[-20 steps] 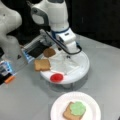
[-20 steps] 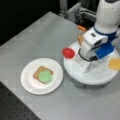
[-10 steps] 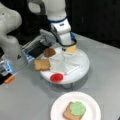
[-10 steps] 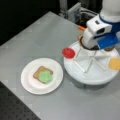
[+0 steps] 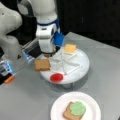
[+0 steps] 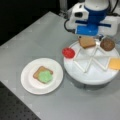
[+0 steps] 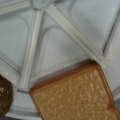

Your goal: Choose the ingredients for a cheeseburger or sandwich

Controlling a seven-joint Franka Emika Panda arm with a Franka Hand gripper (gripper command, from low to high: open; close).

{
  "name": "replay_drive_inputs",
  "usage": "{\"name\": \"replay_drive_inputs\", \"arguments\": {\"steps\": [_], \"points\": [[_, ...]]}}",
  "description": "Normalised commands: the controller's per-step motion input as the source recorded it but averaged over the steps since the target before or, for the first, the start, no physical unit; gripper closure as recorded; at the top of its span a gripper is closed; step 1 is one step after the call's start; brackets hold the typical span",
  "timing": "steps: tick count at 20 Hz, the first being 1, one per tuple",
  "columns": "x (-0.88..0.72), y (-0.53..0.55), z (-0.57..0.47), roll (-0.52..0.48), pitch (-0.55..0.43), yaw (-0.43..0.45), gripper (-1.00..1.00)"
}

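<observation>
The grey worktop (image 5: 105,57) carries everything: a white divided tray (image 5: 82,62) toward a front view's top, and a white round plate (image 5: 57,110) nearer the bottom edge. The arm has travelled along the tray's rim since the earlier frames, where it hung over the middle compartments; its gripper (image 5: 48,53) now sits low at the tray's left edge in a front view, just above the loose toast slice (image 5: 42,64). By my reading this means the second toast is being approached, not yet lifted. The pincer is spread wide, though its fingers are absent from the wrist view.

The sandwich (image 6: 43,75) lies on the plate as before, one toast with lettuce (image 6: 45,76) on top. The tomato slice (image 6: 68,52) rests unmoved at the tray's rim facing the plate. The cheese square (image 6: 114,63) and patty (image 6: 107,44) keep their compartments. In the wrist view the toast slice (image 7: 75,97) fills the lower right corner
</observation>
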Motion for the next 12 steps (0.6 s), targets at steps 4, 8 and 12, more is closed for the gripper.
{"name": "replay_drive_inputs", "arguments": {"steps": [4,8,12], "points": [[0.36,-0.41,-0.03,0.065,0.138,-0.459,-1.0],[0.48,-0.58,0.04,0.137,0.154,-0.312,-1.0],[0.48,-0.55,0.17,0.197,0.165,-0.247,-1.0]]}}
